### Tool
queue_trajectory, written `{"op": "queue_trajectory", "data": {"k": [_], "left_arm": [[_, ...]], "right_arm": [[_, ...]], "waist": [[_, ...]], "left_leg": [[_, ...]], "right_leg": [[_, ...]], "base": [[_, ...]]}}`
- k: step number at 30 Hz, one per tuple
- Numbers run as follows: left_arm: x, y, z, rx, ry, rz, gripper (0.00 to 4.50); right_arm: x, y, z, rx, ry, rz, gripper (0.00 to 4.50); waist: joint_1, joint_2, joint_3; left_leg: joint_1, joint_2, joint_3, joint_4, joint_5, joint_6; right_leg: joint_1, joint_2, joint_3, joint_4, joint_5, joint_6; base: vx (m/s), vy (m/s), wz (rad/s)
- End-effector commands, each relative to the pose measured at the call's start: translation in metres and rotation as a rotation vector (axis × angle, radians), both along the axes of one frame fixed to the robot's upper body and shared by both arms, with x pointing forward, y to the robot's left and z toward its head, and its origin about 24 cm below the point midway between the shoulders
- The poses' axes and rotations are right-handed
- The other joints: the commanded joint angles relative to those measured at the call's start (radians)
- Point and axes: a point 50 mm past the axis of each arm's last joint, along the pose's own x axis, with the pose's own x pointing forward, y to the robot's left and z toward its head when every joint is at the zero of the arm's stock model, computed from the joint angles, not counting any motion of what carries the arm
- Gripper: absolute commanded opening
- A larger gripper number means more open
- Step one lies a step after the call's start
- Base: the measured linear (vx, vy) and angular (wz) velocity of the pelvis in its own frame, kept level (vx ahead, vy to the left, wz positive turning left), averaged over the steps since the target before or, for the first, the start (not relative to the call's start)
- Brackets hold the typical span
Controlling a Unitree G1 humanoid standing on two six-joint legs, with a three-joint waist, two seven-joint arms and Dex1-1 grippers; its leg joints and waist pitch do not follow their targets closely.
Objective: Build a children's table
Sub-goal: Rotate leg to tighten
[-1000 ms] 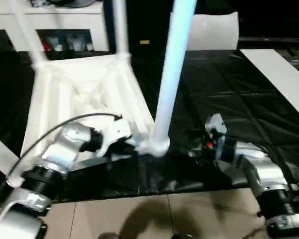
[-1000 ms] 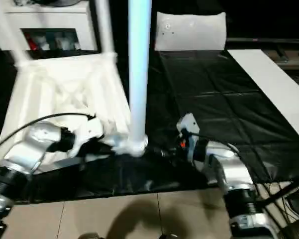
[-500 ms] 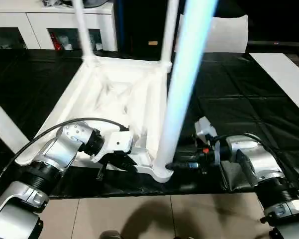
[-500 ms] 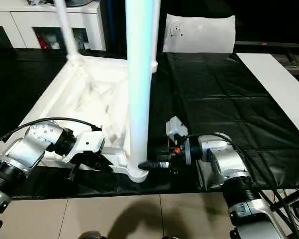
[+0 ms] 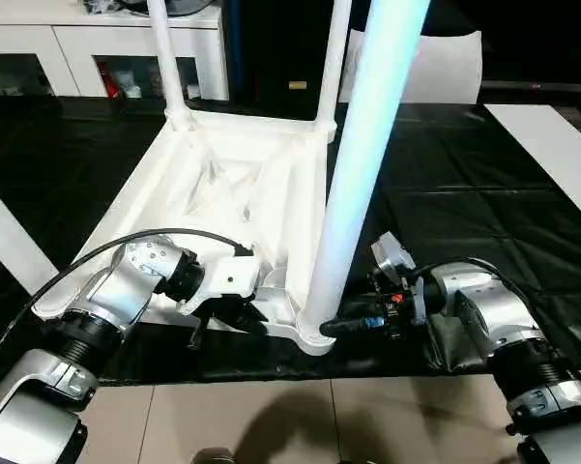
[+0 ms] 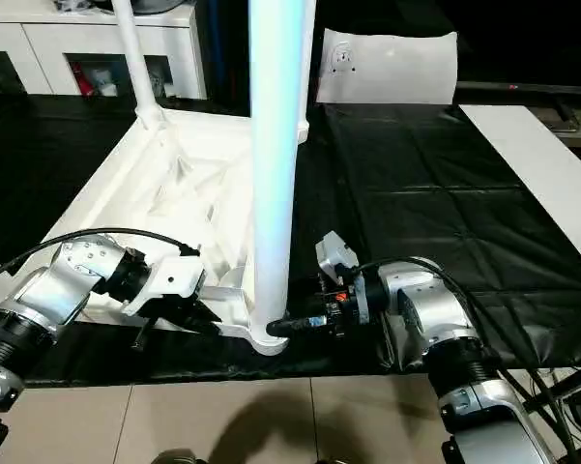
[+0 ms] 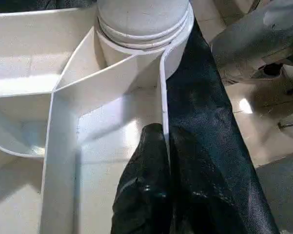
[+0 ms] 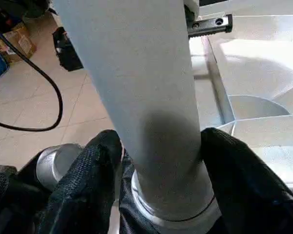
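Observation:
The white children's table lies upside down on the black-covered work table, ribbed underside up. Its legs stand up from the corner sockets. The near leg rises from the front socket. My left gripper is at the front rim just left of that socket. In the left wrist view it is shut on the thin rim wall. My right gripper reaches in from the right at the leg's base. Its fingers hug both sides of the leg.
Two back legs stand at the far corners, and another leg crosses the left edge. A white cabinet stands behind, with a white pouch at the back and a white board to the right. The tiled floor begins just below the work table's front edge.
The camera has tilted and shifted. My right gripper has narrowed its jaws onto the base of the near leg. The left gripper keeps its hold on the rim.

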Motion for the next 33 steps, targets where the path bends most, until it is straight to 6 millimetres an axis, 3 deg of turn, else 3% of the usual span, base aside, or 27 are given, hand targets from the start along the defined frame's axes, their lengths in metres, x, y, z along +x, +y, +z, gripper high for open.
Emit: {"op": "queue_trajectory", "data": {"k": [1, 8, 14, 15, 19, 20, 21, 24, 26, 30, 33], "left_arm": [[-0.005, -0.009, -0.005, 0.044, 0.025, -0.101, 0.00], [-0.003, -0.008, -0.006, 0.040, 0.028, -0.056, 0.00], [0.012, -0.011, -0.003, -0.044, 0.007, 0.195, 0.00], [0.014, -0.012, -0.002, -0.058, 0.004, 0.236, 0.00], [0.021, -0.015, -0.002, -0.105, -0.007, 0.377, 0.00], [0.023, -0.018, -0.002, -0.127, -0.009, 0.432, 0.00], [0.026, -0.021, -0.001, -0.152, -0.010, 0.492, 0.00], [0.031, -0.028, -0.001, -0.188, -0.007, 0.617, 0.00], [0.034, -0.032, -0.001, -0.201, -0.020, 0.687, 0.00], [0.040, -0.047, 0.001, -0.247, -0.056, 0.837, 0.00], [0.042, -0.054, 0.001, -0.259, -0.074, 0.894, 0.00]], "right_arm": [[0.001, 0.004, 0.003, 0.006, 0.005, 0.042, 2.37], [-0.002, 0.007, 0.002, 0.033, 0.042, 0.051, 2.01], [-0.004, 0.017, -0.002, 0.103, 0.067, -0.084, 1.98], [-0.004, 0.020, -0.004, 0.105, 0.064, -0.125, 1.98], [-0.001, 0.033, -0.013, 0.098, 0.057, -0.296, 1.97], [0.000, 0.038, -0.015, 0.096, 0.061, -0.354, 1.97], [0.002, 0.044, -0.018, 0.091, 0.072, -0.421, 1.97], [0.007, 0.057, -0.020, 0.087, 0.078, -0.549, 1.97], [0.011, 0.066, -0.021, 0.079, 0.081, -0.627, 1.97], [0.021, 0.088, -0.021, 0.061, 0.086, -0.774, 1.97], [0.025, 0.097, -0.020, 0.044, 0.093, -0.853, 1.97]], "waist": [[-0.008, -0.008, -0.071], [-0.008, -0.009, -0.071], [-0.008, -0.007, -0.066], [-0.010, -0.011, -0.064], [-0.027, -0.009, -0.057], [-0.027, -0.009, -0.057], [-0.046, -0.012, -0.055], [-0.069, -0.011, -0.055], [-0.080, -0.003, -0.055], [-0.099, -0.001, -0.057], [-0.104, -0.003, -0.057]], "left_leg": [[-0.015, 0.018, 0.020, -0.071, -0.095, 0.056], [-0.015, 0.019, 0.021, -0.072, -0.098, 0.053], [-0.013, 0.018, 0.022, -0.074, -0.121, 0.038], [-0.014, 0.014, 0.021, -0.076, -0.146, 0.029], [-0.012, 0.007, 0.017, -0.078, -0.203, 0.013], [-0.012, 0.007, 0.017, -0.078, -0.203, 0.013], [-0.016, 0.002, 0.014, -0.077, -0.224, 0.002], [-0.015, -0.002, 0.010, -0.074, -0.248, 0.006], [-0.016, -0.001, 0.008, -0.076, -0.254, 0.012], [-0.019, 0.003, 0.007, -0.081, -0.243, 0.026], [-0.016, 0.002, 0.010, -0.081, -0.231, 0.033]], "right_leg": [[0.064, -0.047, 0.063, -0.058, -0.306, -0.165], [0.065, -0.046, 0.062, -0.057, -0.311, -0.162], [0.062, -0.047, 0.063, -0.062, -0.357, -0.146], [0.063, -0.049, 0.060, -0.073, -0.418, -0.119], [0.056, -0.048, 0.049, -0.096, -0.551, -0.056], [0.056, -0.048, 0.049, -0.096, -0.551, -0.056], [0.058, -0.044, 0.040, -0.102, -0.589, -0.031], [0.056, -0.045, 0.031, -0.114, -0.616, -0.012], [0.056, -0.044, 0.029, -0.117, -0.603, -0.013], [0.057, -0.041, 0.035, -0.106, -0.513, -0.059], [0.056, -0.041, 0.040, -0.104, -0.486, -0.079]], "base": [[0.000, 0.000, 0.00], [0.000, 0.000, 0.00], [0.000, 0.000, 0.00], [0.000, 0.000, 0.00], [0.000, 0.000, 0.00], [0.000, 0.000, 0.00], [0.000, 0.000, 0.00], [0.000, 0.000, 0.00], [0.000, 0.000, 0.00], [0.000, 0.000, 0.00], [0.000, 0.000, 0.00]]}}
